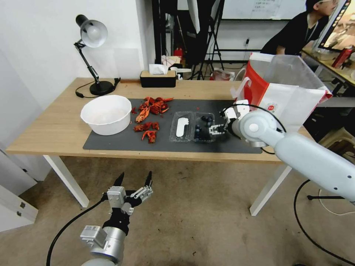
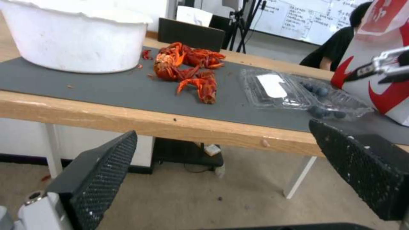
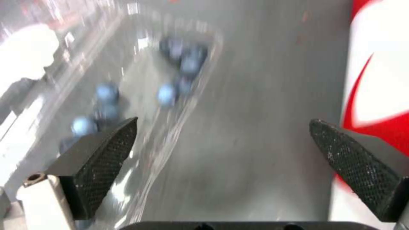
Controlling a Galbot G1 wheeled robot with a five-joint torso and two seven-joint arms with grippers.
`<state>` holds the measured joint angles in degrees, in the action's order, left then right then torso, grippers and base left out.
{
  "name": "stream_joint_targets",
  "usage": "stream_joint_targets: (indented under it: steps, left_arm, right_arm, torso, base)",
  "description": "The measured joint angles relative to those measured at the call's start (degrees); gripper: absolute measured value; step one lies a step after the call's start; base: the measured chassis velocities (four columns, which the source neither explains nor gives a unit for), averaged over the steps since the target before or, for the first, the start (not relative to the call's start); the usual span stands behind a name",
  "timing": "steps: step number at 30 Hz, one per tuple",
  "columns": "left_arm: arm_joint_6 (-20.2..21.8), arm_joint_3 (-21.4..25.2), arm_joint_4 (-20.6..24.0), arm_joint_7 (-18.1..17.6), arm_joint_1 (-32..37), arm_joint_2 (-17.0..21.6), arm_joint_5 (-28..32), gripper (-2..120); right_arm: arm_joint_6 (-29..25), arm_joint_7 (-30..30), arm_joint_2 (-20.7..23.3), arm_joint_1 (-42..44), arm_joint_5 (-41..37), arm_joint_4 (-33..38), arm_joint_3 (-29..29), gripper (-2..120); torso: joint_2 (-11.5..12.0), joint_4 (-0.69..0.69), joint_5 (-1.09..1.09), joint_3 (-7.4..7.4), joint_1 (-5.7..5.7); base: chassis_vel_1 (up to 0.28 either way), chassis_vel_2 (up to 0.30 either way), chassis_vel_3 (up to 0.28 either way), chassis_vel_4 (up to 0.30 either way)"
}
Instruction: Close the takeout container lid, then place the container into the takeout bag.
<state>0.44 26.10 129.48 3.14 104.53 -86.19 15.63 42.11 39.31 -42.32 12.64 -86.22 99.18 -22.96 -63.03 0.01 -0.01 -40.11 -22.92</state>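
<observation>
Head view showed the takeout container [image 1: 203,127] lying open and flat on the dark mat [image 1: 122,142] that covered the middle of the bench [image 1: 55,125]. Its blueberry half lay on the side toward the takeout bag [image 1: 292,92], and the lid [image 1: 181,126], with its oblong white sticker facing up, lay spread on the side away from the bag. The bag stood upright just beyond the container's blueberry half, at the mat's end, its mouth open with clear plastic showing at the top.

The right hand [image 1: 221,122] hung low at the container's bag-side edge, released, fingers spread; whether it touched the plastic could not be told. In the right wrist view the hand [image 3: 221,127] had its two black pads wide apart, with one finger [image 3: 102,156] over the blueberry tray and the other near the bag's red-and-white wall [image 3: 379,73].

The left hand [image 1: 134,180] waited off the bench, below its front edge and well apart from the container, also released with both fingers splayed.

On the far side of the lid from the bag lay red crayfish shells [image 1: 149,118], and past them a round white bowl [image 1: 106,113].
</observation>
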Motion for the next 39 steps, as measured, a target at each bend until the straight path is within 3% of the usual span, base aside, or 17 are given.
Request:
stream_joint_targets:
  steps: [2, 4, 6, 10, 14, 18, 21, 26, 29, 33, 36, 39]
  left_arm:
    - [0.0, 0.0, 0.0, 0.0, 0.0, 0.0, 0.0, 100]
    - [0.0, 0.0, 0.0, 0.0, -0.1, 0.1, 0.0, 100]
    - [0.0, 0.0, 0.0, 0.0, -0.1, 0.1, 0.1, 100]
    - [0.0, -0.1, 0.0, 0.0, -0.2, 0.3, 0.1, 100]
    - [0.0, -0.2, 0.0, -0.1, -0.1, 0.6, 0.1, 100]
    - [0.0, -0.2, 0.0, -0.1, -0.1, 0.9, 0.2, 100]
    - [0.0, -0.2, 0.0, -0.1, 0.0, 1.1, 0.4, 100]
    - [0.0, -0.4, 0.0, -0.1, -0.1, 1.1, 0.5, 100]
    - [0.0, -0.4, -0.1, -0.2, -0.1, 1.1, 0.7, 100]
    - [-0.1, -0.1, -0.1, -0.2, -0.1, 1.2, 0.9, 100]
    - [-0.4, 0.3, -0.1, -0.2, 0.2, 0.7, 1.0, 100]
    - [-0.4, 0.3, -0.1, -0.2, 0.1, 0.6, 1.0, 100]
  right_arm:
    - [0.0, -1.7, 0.3, 1.0, 1.5, 0.3, 1.2, 100]
    - [-1.5, -7.5, 1.2, 5.5, 5.4, 1.5, 6.1, 100]
    - [-6.1, -12.6, 2.4, 11.1, 8.4, 2.9, 9.8, 100]
    - [-11.0, -16.6, 3.1, 16.0, 10.1, 3.8, 13.2, 100]
    - [-21.5, -26.0, 3.6, 24.8, 12.3, 5.4, 21.0, 100]
    - [-25.0, -29.6, 3.9, 28.8, 13.5, 6.3, 24.1, 100]
    - [-31.2, -36.0, 5.3, 35.5, 18.6, 7.7, 26.9, 100]
    - [-37.6, -39.9, 6.1, 42.4, 23.9, 9.5, 29.3, 100]
    - [-45.1, -42.0, 4.7, 49.8, 29.6, 10.9, 33.3, 100]
    - [-48.4, -42.2, 3.0, 53.8, 33.7, 11.9, 35.6, 100]
    - [-50.2, -41.9, 0.6, 57.8, 37.5, 13.2, 38.6, 100]
    - [-51.8, -41.5, -1.5, 61.9, 40.6, 14.4, 41.6, 100]
  torso:
    - [0.0, 0.0, 0.0, 0.0, 0.0]
    - [0.0, 0.0, 0.01, 0.0, 0.0]
    - [0.0, -0.01, 0.02, 0.01, 0.0]
    - [0.0, -0.03, 0.05, 0.0, 0.0]
    - [0.0, 0.0, 0.01, 0.0, 0.0]
    - [0.0, 0.0, 0.01, 0.0, 0.0]
    - [0.0, -0.01, 0.0, 0.0, 0.0]
    - [0.0, -0.01, 0.0, 0.01, 0.0]
    - [0.0, -0.01, 0.01, 0.0, 0.0]
    - [0.0, -0.03, 0.0, 0.01, 0.01]
    - [0.0, 0.03, 0.01, 0.0, 0.0]
    - [0.0, -0.02, 0.0, 0.0, -0.01]
  base:
    - [0.0, 0.0, 0.0, 0.0]
    - [0.0, 0.0, 0.0, 0.0]
    - [0.0, 0.0, 0.0, 0.0]
    - [0.0, 0.0, 0.0, 0.0]
    - [0.0, 0.0, 0.0, 0.0]
    - [0.0, 0.0, 0.0, 0.0]
    - [0.0, 0.0, 0.0, 0.0]
    - [0.0, 0.0, 0.0, 0.0]
    - [0.0, 0.0, 0.0, 0.0]
    - [0.0, 0.0, 0.0, 0.0]
    - [0.0, 0.0, 0.0, 0.0]
    - [0.0, 0.0, 0.0, 0.0]
